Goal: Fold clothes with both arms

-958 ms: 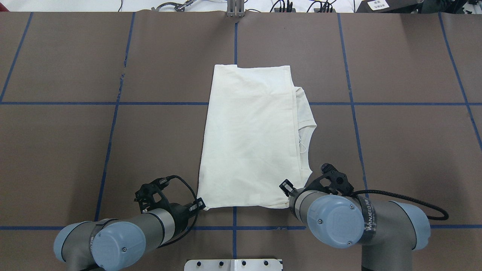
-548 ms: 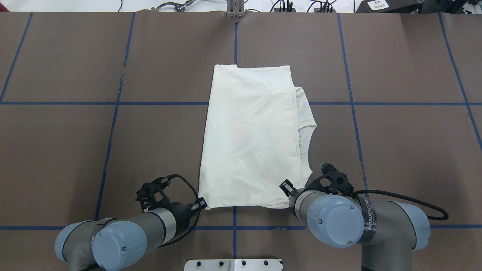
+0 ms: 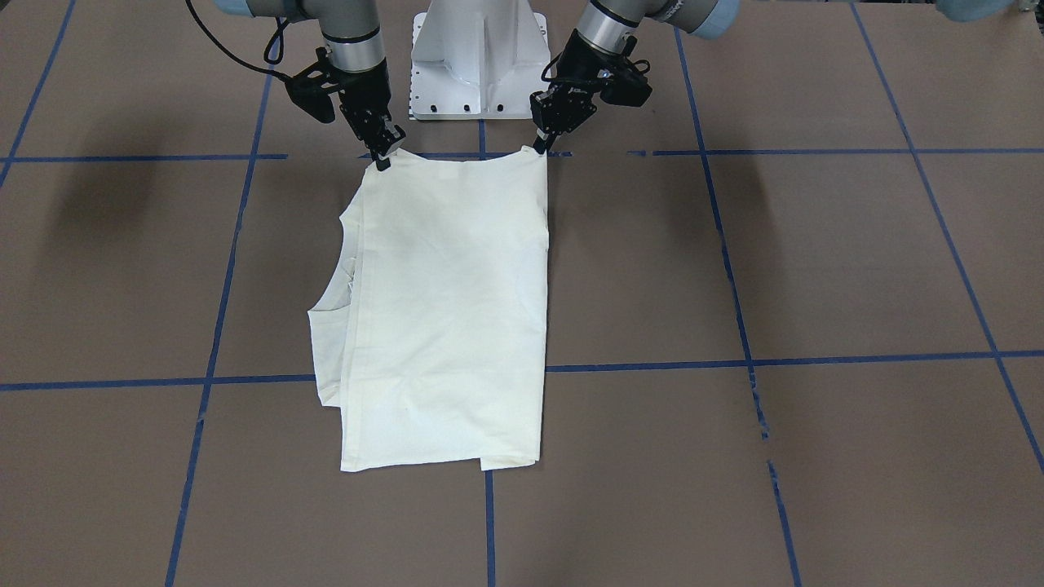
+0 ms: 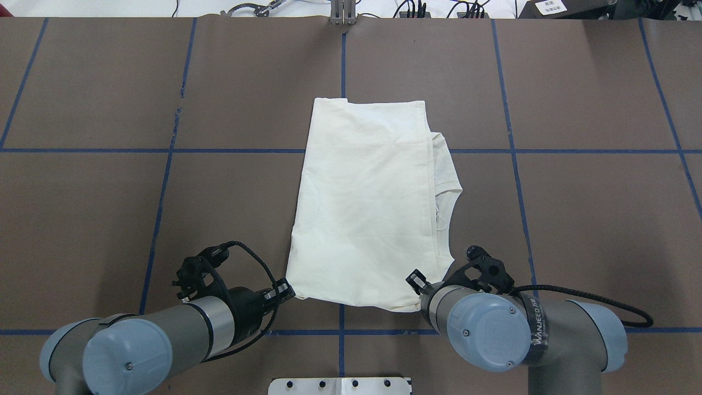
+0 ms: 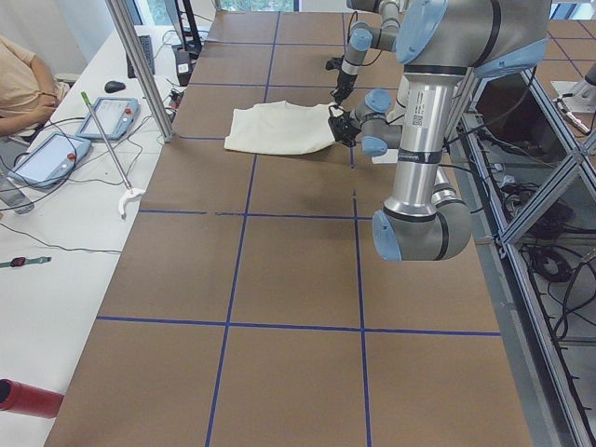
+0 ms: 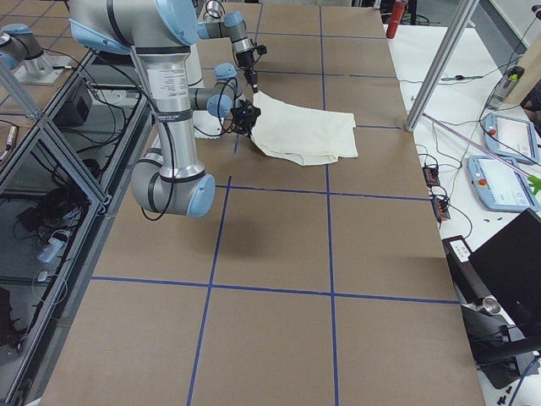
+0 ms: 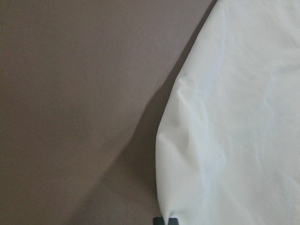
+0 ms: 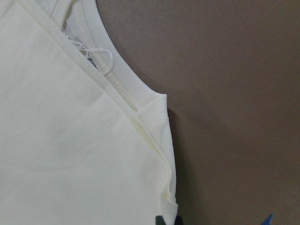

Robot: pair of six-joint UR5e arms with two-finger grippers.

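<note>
The cream T-shirt (image 4: 367,203) lies just before the white pedestal base (image 3: 481,57), already folded into a narrow panel. The left gripper (image 3: 540,145) and right gripper (image 3: 382,156) each clench a base-side corner; the crosswise fold is not yet done.

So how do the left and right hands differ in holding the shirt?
The left hand pinches the T-shirt at its plain corner; the right hand pinches the corner on the collar side. Overhead, the left hand shows; the right hand shows too. Both are shut on it.
</note>
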